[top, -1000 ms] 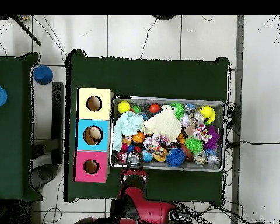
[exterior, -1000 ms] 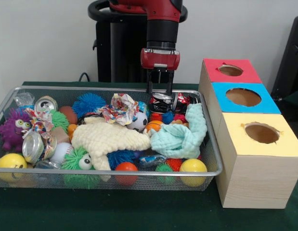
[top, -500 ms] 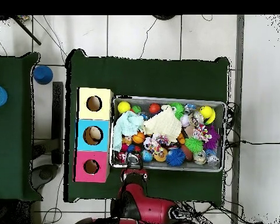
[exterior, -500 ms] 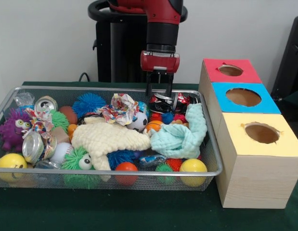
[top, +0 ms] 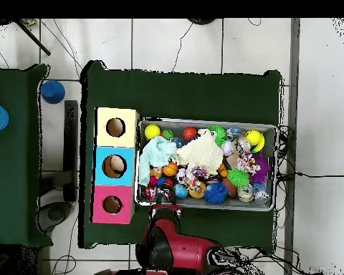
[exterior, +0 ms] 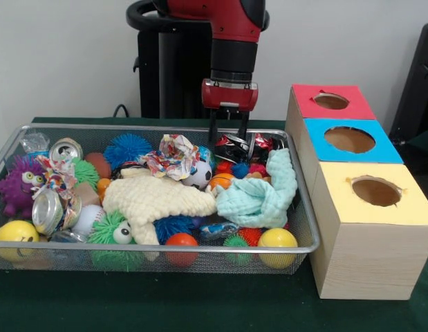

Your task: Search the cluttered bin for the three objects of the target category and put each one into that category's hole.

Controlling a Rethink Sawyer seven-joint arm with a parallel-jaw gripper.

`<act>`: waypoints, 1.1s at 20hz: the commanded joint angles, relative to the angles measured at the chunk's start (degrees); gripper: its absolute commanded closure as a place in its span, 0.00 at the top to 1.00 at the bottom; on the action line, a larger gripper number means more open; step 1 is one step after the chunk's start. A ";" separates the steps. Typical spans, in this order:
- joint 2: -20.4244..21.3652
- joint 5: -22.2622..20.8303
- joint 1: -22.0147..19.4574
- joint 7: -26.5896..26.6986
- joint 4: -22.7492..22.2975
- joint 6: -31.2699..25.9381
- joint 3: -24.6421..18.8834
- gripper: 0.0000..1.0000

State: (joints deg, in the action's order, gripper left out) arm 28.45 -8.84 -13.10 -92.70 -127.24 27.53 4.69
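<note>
Descending, the gripper (exterior: 227,135) is nearing a crushed can (exterior: 231,146) with its fingers (exterior: 239,134) open. Light, thin, slippery metal; gripping across its flattened rim seems safest.

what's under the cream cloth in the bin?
Sticking out from under the cream cloth: a blue spiky ball at its front edge, and a green fuzzy ball with an eye at its front left. Whatever lies beneath its middle is covered.
</note>
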 commanded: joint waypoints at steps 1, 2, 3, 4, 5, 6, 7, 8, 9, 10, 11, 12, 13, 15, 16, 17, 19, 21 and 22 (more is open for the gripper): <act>-0.02 5.97 0.75 -9.85 11.05 -7.46 -5.11 1.00; 0.04 6.42 0.93 -9.81 11.66 -8.17 -5.17 1.00; 0.06 6.51 0.99 -9.80 11.94 -8.46 -5.18 1.00; 0.03 6.71 0.99 -10.20 12.06 -8.26 -5.24 1.00; 0.10 6.87 1.02 -10.25 12.33 -8.61 -5.29 1.00; 0.17 7.04 1.05 -10.30 12.60 -8.96 -5.34 1.00; 0.24 7.10 1.11 -10.26 12.82 -9.16 -5.33 1.00; 0.35 7.21 1.13 -10.19 13.06 -9.49 -5.33 1.00; 0.42 7.40 1.18 -10.20 13.31 -9.69 -5.34 1.00; 0.49 7.59 1.22 -10.21 13.56 -9.89 -5.35 1.00; 0.54 7.74 1.28 -10.19 13.71 -10.05 -5.34 1.00; 0.62 7.93 1.48 -10.13 13.89 -9.98 -5.20 1.00; 0.68 8.14 1.52 -10.16 14.06 -10.07 -5.24 1.00; 0.79 8.53 1.63 -10.20 14.39 -10.24 -5.30 1.00; 0.84 8.70 1.69 -10.21 14.56 -10.33 -5.32 1.00; 0.91 8.73 1.77 -10.09 14.71 -10.39 -5.30 1.00; 1.14 8.71 1.82 -9.66 15.28 -10.85 -5.40 1.00; 1.50 8.91 1.69 -9.24 15.93 -12.57 -5.65 1.00; 1.69 9.05 1.62 -9.13 16.15 -13.43 -5.77 1.00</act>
State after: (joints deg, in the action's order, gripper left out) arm 28.71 -5.04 -11.35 -92.70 -123.75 19.82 4.67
